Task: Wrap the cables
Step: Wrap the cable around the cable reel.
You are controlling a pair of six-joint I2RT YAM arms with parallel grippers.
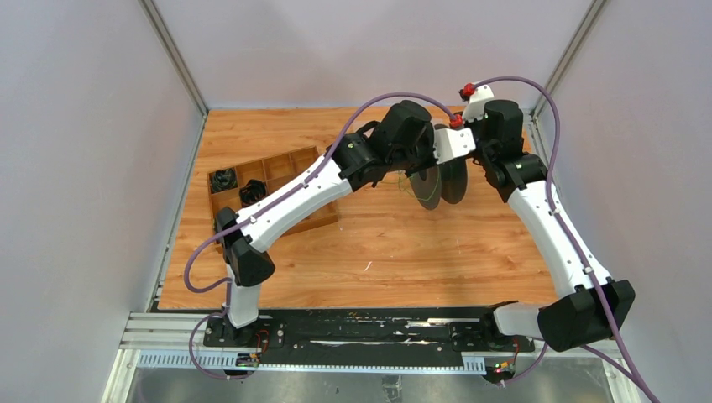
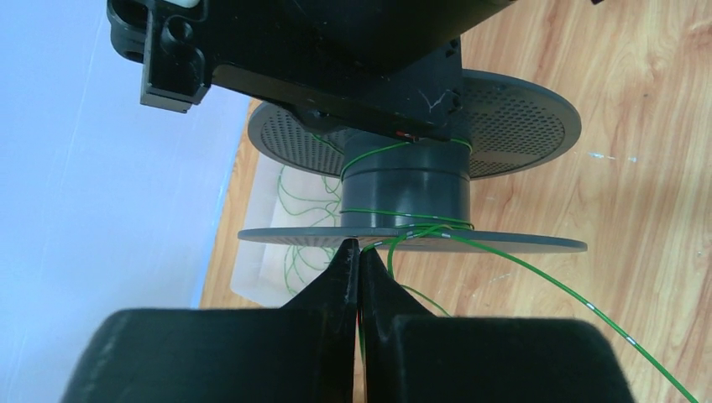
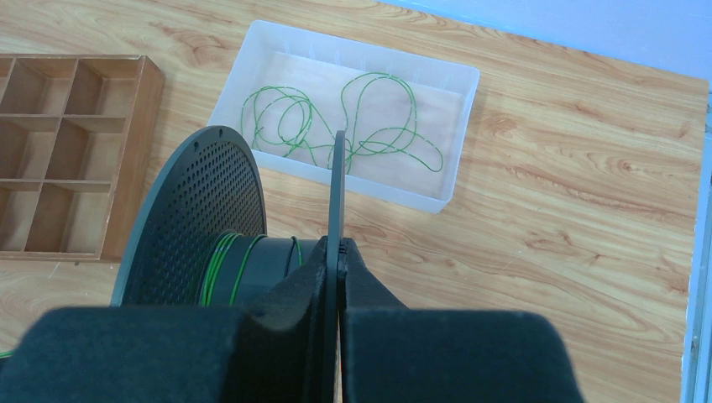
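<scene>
Currently | cables (image 3: 294, 117): a few turns on the spool (image 2: 407, 189) core, the rest looped in a clear bin (image 3: 460, 138) beyond the spool | left tool (image 2: 358, 252): closed, pinching a strand beside the spool | right tool (image 3: 338, 248): clamped on the spool's flange

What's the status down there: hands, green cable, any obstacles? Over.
Left gripper shut on the green cable beside the spool. Right gripper shut on the spool's flange. Few turns wound; most cable loose in the clear bin. Nothing blocking in view.
</scene>
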